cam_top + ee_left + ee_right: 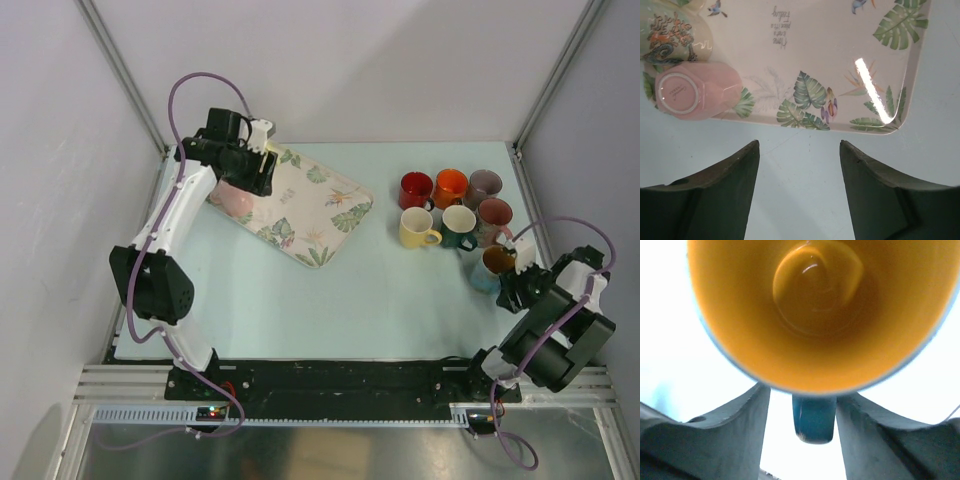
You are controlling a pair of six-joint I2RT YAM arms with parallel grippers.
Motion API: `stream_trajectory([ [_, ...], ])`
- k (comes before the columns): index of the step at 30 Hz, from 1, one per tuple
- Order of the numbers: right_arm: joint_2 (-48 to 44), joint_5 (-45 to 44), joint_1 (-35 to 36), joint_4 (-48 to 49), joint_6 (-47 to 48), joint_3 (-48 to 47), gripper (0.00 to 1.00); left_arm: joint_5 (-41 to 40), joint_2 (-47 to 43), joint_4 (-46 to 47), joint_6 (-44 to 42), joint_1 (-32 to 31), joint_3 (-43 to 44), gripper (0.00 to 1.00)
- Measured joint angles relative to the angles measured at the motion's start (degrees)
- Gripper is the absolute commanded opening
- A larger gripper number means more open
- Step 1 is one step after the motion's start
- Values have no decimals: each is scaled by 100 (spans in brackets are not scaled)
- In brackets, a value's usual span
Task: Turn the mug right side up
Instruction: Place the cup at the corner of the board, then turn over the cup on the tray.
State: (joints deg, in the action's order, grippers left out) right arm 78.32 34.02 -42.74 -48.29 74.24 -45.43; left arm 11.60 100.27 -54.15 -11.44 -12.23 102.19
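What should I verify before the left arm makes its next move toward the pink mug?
1. The pink mug is upside down: ok, its base faces up.
2. The pink mug is fully on the tray: cannot tell, it sits at the rim.
3. The left gripper is open and empty: ok.
4. The left gripper is lined up with the pink mug: not ok, the mug lies toward the left edge of the wrist view.
5. The right gripper is clear of the blue mug: not ok, jaws apart but the handle lies between them.
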Motion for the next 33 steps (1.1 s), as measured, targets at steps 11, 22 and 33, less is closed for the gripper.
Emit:
stream_trajectory([
  [11, -1067, 313, -293, -1078, -170, -914, 78, -1093, 79, -44, 122, 168, 717, 88],
  [22, -1263, 350, 1722, 66, -2374, -1394, 78, -1574, 1342, 2, 671, 1141, 1961, 85],
  [33, -1443, 85, 3355, 557, -3209, -1495, 77, -903, 2275, -7, 1095, 1462, 2092, 81],
])
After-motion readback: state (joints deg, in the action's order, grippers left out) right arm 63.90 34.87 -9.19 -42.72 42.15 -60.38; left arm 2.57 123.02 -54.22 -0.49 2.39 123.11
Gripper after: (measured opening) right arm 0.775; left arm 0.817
